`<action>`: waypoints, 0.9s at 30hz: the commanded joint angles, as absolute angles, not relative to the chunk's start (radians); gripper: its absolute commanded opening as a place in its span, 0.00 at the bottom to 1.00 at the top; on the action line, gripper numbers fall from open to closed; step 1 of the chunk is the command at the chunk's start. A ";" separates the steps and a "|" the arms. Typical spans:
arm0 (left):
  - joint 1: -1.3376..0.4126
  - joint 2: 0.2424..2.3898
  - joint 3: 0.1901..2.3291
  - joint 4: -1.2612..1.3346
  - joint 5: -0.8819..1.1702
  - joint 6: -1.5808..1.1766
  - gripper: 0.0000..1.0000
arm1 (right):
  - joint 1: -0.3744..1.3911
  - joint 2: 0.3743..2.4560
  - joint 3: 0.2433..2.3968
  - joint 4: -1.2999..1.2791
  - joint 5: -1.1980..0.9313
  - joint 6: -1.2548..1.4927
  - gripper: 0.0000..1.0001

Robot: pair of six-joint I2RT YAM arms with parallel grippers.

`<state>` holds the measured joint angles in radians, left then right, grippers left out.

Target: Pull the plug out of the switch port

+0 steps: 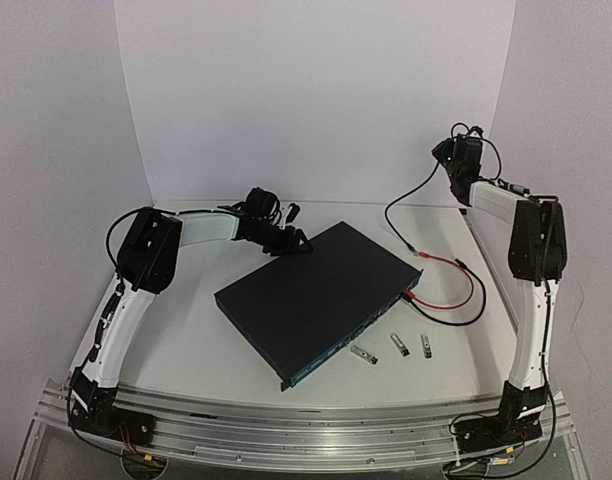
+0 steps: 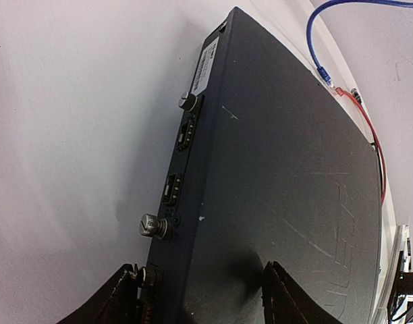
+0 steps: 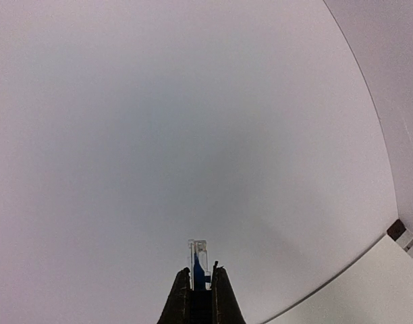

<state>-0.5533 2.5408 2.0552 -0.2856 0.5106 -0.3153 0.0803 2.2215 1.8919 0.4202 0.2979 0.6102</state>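
White desk [image 1: 186, 340] carries the switch [image 1: 316, 295] mid-field, left gripper [image 2: 200, 270] spread over its rear corner, right gripper [image 3: 200, 271] clamped on the plug [image 3: 198, 250] aloft, well clear, so we judge the pull done, release pending.

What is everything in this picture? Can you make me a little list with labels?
switch: flat dark box lying on the white table
left pincer: open, one finger on each side of the switch's edge
right pincer: shut on a clear plug, up in the air
red wire: looped on the table beside the switch
small metal pieces: three on the table in front of the switch
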 commanded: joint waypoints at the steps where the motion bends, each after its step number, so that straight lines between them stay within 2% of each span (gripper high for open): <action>1: -0.557 2.603 2.005 -0.391 0.372 -0.298 0.62 | 0.101 2.263 1.933 0.398 0.438 0.700 0.03; 9: -0.557 2.608 2.013 -0.407 0.375 -0.291 0.62 | 0.105 2.302 1.773 0.289 0.481 0.830 0.14; 15: -0.557 2.603 2.000 -0.402 0.374 -0.291 0.62 | 0.104 2.322 1.764 0.185 0.495 0.867 0.23; 20: -0.557 2.604 1.997 -0.399 0.380 -0.295 0.62 | 0.101 2.355 1.809 0.072 0.519 0.887 0.24; 27: -0.557 2.588 1.971 -0.377 0.378 -0.299 0.62 | 0.083 2.372 1.856 -0.053 0.465 0.890 0.47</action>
<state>-0.5537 2.5398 2.0433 -0.2591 0.4960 -0.3156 0.0969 2.3606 1.8141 0.0378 0.4827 0.8843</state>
